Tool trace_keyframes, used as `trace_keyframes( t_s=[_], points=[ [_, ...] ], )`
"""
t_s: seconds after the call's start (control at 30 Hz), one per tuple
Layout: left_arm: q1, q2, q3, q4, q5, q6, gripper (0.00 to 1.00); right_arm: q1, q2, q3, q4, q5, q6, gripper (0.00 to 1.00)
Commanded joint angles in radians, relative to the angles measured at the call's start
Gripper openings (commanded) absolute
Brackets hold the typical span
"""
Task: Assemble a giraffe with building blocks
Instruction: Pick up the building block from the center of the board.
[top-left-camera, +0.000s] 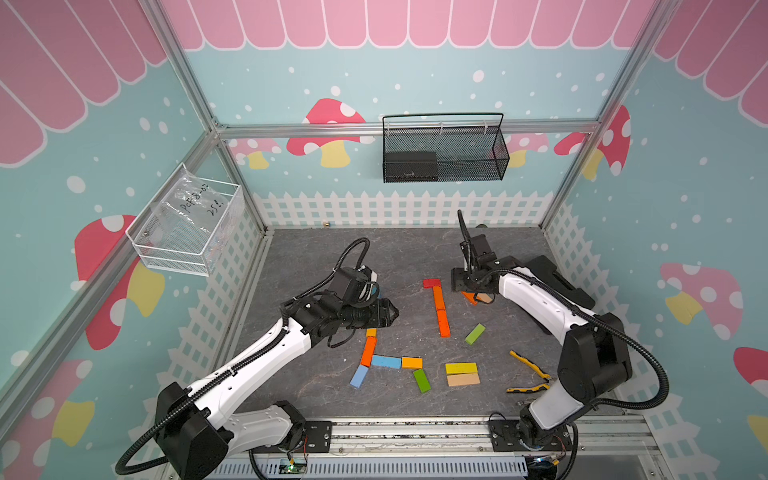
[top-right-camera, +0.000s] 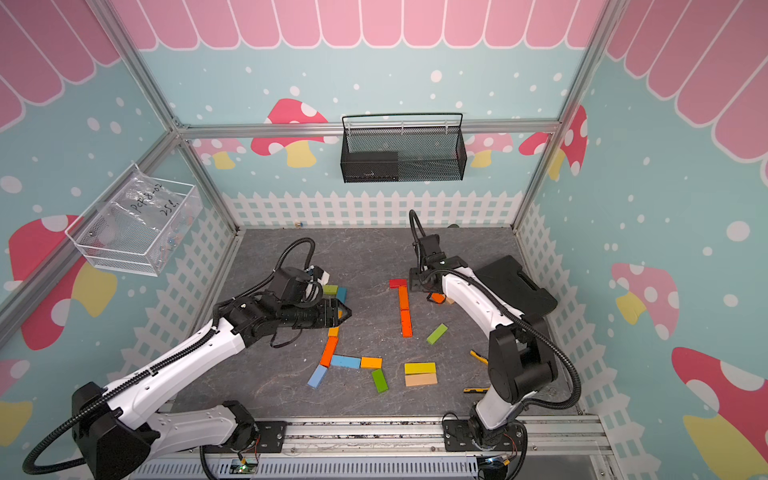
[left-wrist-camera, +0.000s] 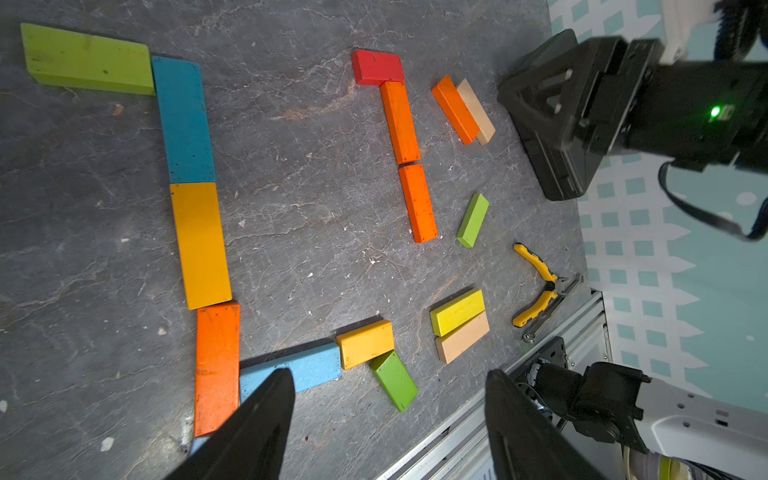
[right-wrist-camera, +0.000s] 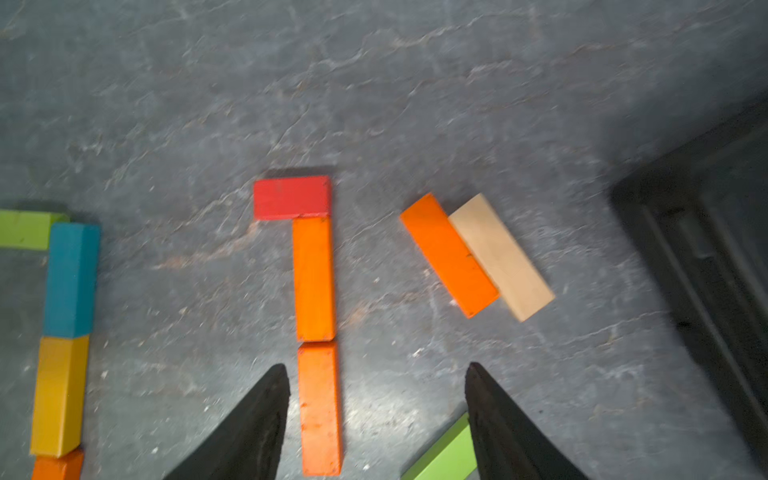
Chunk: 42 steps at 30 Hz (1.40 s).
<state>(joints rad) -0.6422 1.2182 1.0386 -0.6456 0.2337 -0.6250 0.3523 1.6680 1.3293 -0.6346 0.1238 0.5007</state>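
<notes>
Revealing left gripper (left-wrist-camera: 390, 371), right gripper (right-wrist-camera: 377, 365) wide apart, empty: wrist views only; top views hide gap.

Robot lab test cell, alu-profile frame (top-left-camera: 540, 124), printed mushroom backdrop walls (top-left-camera: 328, 112), mesh basket (top-left-camera: 444, 153), arm-mount rail (top-left-camera: 415, 434).

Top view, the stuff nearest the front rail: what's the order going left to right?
Pale blue block → darker blue block → amber block → yellow block → pliers. Left out because they overlap neighbours: slanted orange block, green block, tan block.
</notes>
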Motion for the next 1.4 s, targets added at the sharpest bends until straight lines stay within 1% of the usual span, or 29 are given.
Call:
trace_keyframes(
  t_s=[0.0,0.13,0.27,0.43,0.63,0.83,0.93,1.03,1.37],
  points=[
    [-0.005,0.015,0.017,0.013,0.008,-0.010,0.75,-0.036,0.090,0.039,-0.013,-0.016,-0.096,0.68],
    [-0.007,0.024,0.018,0.012,0.006,-0.014,0.75,-0.081,0.165,0.075,0.018,-0.051,-0.130,0.66],
    [-0.007,0.034,0.026,0.002,0.002,-0.009,0.75,-0.104,0.222,0.085,0.031,-0.083,-0.153,0.64],
    [-0.007,0.047,0.035,0.000,-0.005,-0.002,0.75,-0.113,0.279,0.077,0.053,-0.123,-0.172,0.63],
    [-0.007,0.056,0.039,0.000,-0.005,0.001,0.75,-0.113,0.310,0.075,0.070,-0.158,-0.189,0.57],
    [-0.006,0.056,0.037,-0.001,-0.007,0.002,0.75,-0.112,0.345,0.108,0.076,-0.157,-0.215,0.60],
    [-0.005,0.053,0.039,0.000,-0.010,0.002,0.75,-0.107,0.364,0.151,0.062,-0.104,-0.234,0.62],
    [-0.004,0.052,0.049,-0.012,-0.016,0.006,0.75,-0.105,0.382,0.195,0.048,-0.083,-0.256,0.62],
    [0.002,0.030,0.069,-0.045,-0.039,0.022,0.75,-0.105,0.506,0.332,0.009,-0.161,-0.299,0.61]
  ],
)
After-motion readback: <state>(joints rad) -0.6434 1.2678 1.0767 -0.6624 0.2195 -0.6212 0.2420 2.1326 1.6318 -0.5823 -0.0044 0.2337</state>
